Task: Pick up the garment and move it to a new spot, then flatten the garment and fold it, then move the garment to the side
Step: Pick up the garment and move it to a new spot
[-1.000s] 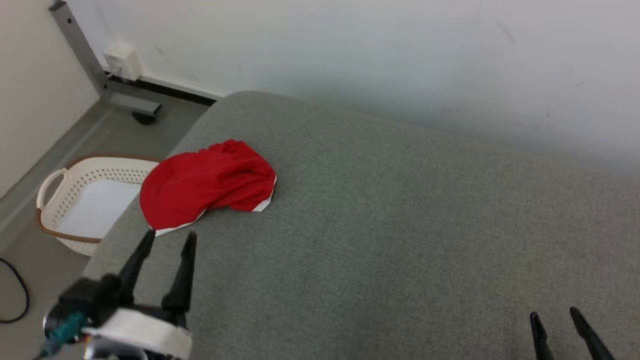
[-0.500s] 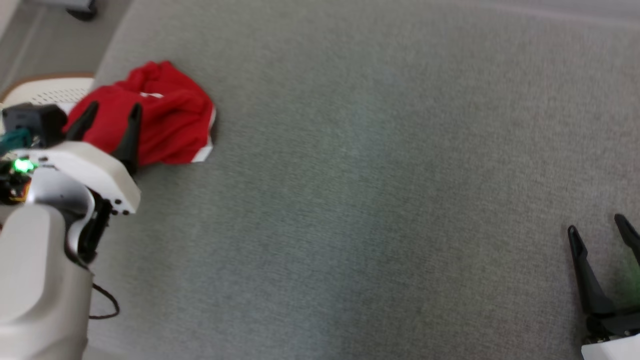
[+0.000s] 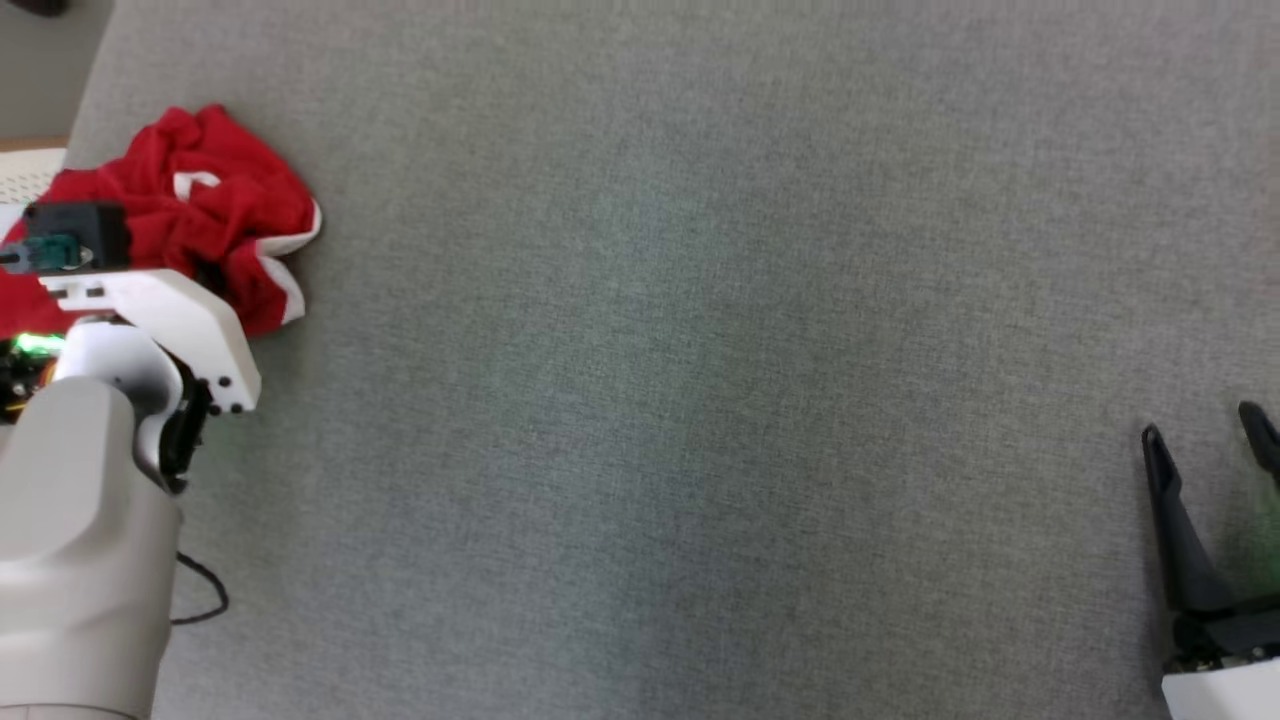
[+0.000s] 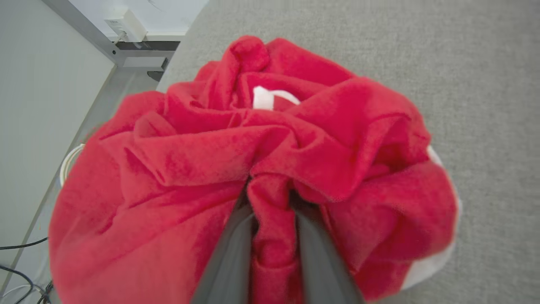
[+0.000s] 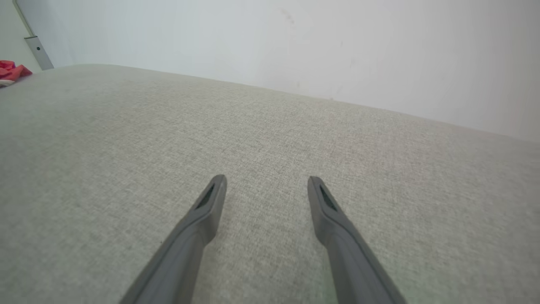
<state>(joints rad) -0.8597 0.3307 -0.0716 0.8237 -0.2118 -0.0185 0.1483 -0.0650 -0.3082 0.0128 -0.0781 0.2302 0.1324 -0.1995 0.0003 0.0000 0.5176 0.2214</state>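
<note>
My left gripper [image 4: 272, 199] clamps a raised fold of the red garment [image 4: 202, 169], heaped at the worktop's [image 3: 700, 350] far left corner, the bundle not yet lifted clear, I judge; my right gripper [image 3: 1203, 425] hangs spread, empty, near the right edge.

— Where is the garment [image 3: 215, 215]?
— Upper left of the head view, at the left edge of the grey padded surface [image 3: 640, 400], bunched in a loose heap.
— What does it look like?
— Bright red soft cloth, with white trim along the hem on the heap's right side and a small curved white mark near its top.
— Any part lying flat?
— No. In the left wrist view it is deep folds all over. One ridge at lower centre is pinched between the two fingers of the left gripper [image 4: 272, 202], and the rest spills round them.
</note>
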